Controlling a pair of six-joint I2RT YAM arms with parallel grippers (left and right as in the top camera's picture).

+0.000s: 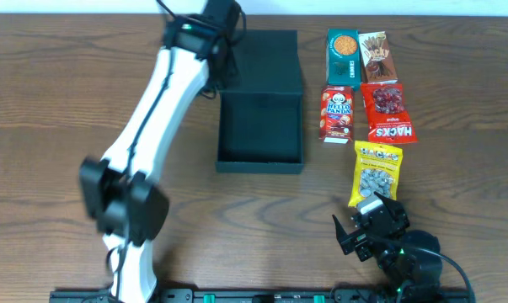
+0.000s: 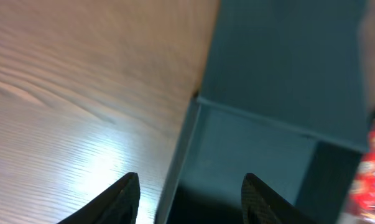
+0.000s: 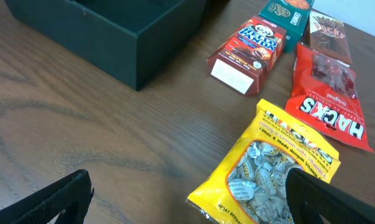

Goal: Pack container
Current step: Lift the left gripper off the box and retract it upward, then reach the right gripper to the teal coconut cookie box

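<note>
The container point(image 1: 260, 126) is a dark teal box that lies open in the middle of the table. Its lid flap point(image 1: 266, 59) is folded back flat behind it. The inside looks empty. In the left wrist view my left gripper point(image 2: 190, 186) is open and holds nothing. Its two fingertips stand on either side of the container's left wall point(image 2: 181, 155), one over the wood and one over the box floor. In the overhead view the left arm point(image 1: 165, 93) hides those fingers. My right gripper point(image 1: 367, 223) is wide open near the front edge, just short of a yellow candy bag point(image 3: 268, 168).
Snack packs lie in a group to the right of the container. These are a teal cookie box point(image 1: 342, 57), a brown Pocky box point(image 1: 376, 57), a red Hello Panda box point(image 1: 337, 114), a red Hacks bag point(image 1: 388, 114) and the yellow candy bag point(image 1: 376, 172). Bare wood lies left of the box.
</note>
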